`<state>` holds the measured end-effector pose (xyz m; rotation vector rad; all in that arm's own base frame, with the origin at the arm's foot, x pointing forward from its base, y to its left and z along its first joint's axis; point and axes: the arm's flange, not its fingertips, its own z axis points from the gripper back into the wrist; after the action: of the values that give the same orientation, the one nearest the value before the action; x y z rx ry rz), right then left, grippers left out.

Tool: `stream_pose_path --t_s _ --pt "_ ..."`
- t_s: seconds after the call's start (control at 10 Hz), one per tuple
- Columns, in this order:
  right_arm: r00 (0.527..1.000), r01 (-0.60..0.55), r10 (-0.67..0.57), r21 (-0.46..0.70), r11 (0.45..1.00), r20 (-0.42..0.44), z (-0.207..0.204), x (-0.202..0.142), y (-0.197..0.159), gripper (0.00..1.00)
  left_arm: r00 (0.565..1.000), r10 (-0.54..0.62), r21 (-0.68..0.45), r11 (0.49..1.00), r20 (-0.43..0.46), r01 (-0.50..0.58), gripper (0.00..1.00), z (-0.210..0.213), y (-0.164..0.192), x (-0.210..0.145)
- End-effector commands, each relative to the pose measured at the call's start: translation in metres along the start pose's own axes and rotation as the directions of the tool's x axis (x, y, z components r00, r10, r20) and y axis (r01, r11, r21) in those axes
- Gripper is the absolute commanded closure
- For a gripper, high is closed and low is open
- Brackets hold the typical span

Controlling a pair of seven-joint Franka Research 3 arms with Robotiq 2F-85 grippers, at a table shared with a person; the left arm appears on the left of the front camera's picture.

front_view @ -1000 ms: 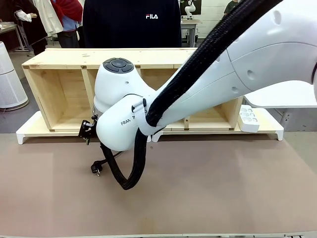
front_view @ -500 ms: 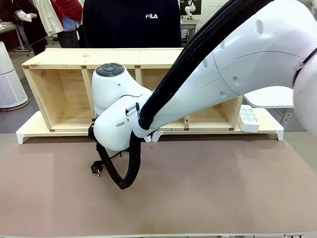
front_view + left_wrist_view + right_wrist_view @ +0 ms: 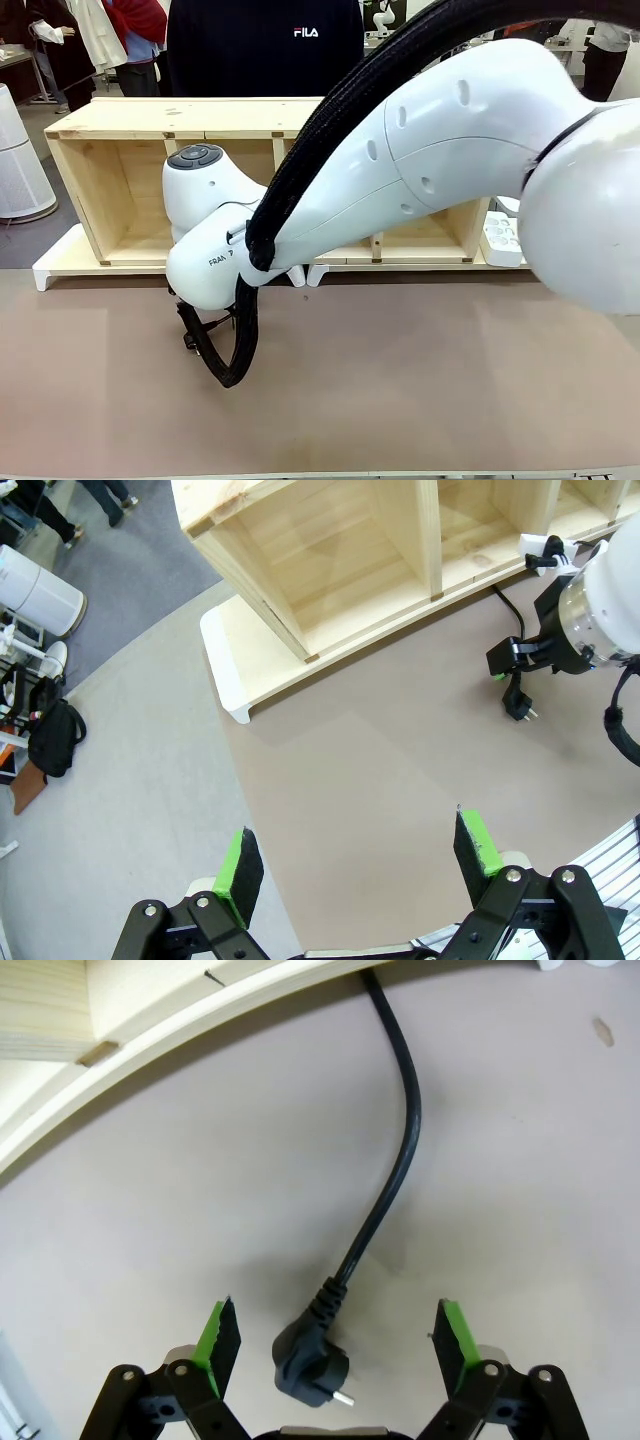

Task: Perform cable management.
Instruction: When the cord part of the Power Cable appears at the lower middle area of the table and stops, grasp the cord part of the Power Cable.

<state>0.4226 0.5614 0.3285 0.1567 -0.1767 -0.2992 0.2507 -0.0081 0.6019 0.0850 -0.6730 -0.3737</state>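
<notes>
Okay, near side first: left hand point(image 3: 355, 830) hangs high over the near left corner of the table point(image 3: 420, 390), green pads point(image 3: 240, 865) wide apart, nothing between them. Right arm point(image 3: 400, 170) reaches across from the right side to the left half of the table, with its thick braided hose point(image 3: 235, 350) looping down under the wrist. Right hand point(image 3: 336, 1305) is low over the table, fingers spread wide, gripping nothing. The plug point(image 3: 310, 1355) lies flat on the table between the two pads, touching neither, pin pointing toward the right pad. From the plug the cable point(image 3: 405, 1140) curves away toward the far edge and runs under the white base point(image 3: 50, 270) of the wooden shelf point(image 3: 120, 120). The left wrist view also shows the plug just below the right hand, on the table just in front of the shelf. The shelf lies on its side along the far edge, open compartments facing the robot. A white power strip point(image 3: 500, 240) sits on the right end of the base. Behind the shelf stands a person point(image 3: 265, 45) in a dark top.
</notes>
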Motion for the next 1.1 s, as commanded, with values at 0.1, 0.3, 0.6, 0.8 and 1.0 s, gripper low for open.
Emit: stream_pose_path --t_s 0.1,0.3,0.6,0.8,1.0 --pt "1.000 -0.025 0.025 -0.019 0.999 0.001 -0.0119 0.0132 0.0112 0.00 1.000 0.002 -0.001 1.000 0.001 -0.002 0.00 0.0001 0.0009 -0.0003" --pt "0.999 -0.043 0.043 -0.006 0.999 -0.014 -0.0155 0.0161 0.0162 0.00 1.000 0.002 -0.001 1.000 0.001 -0.002 0.00 0.0001 0.0009 -0.0003" --pt "0.998 -0.057 0.057 -0.024 0.998 -0.025 -0.0136 0.0154 0.0173 0.02 1.000 0.002 -0.001 1.000 0.001 -0.002 0.00 0.0001 0.0009 -0.0003" --pt "0.998 -0.053 0.052 -0.033 0.998 -0.038 -0.0138 0.0133 0.0169 0.18 1.000 0.002 -0.001 1.000 0.001 -0.002 0.00 0.0001 0.0009 -0.0003" --pt "0.998 -0.019 0.017 -0.032 0.999 -0.060 -0.0157 0.0125 0.0178 0.24 1.000 0.002 -0.001 1.000 0.001 -0.002 0.00 0.0001 0.0009 -0.0003"
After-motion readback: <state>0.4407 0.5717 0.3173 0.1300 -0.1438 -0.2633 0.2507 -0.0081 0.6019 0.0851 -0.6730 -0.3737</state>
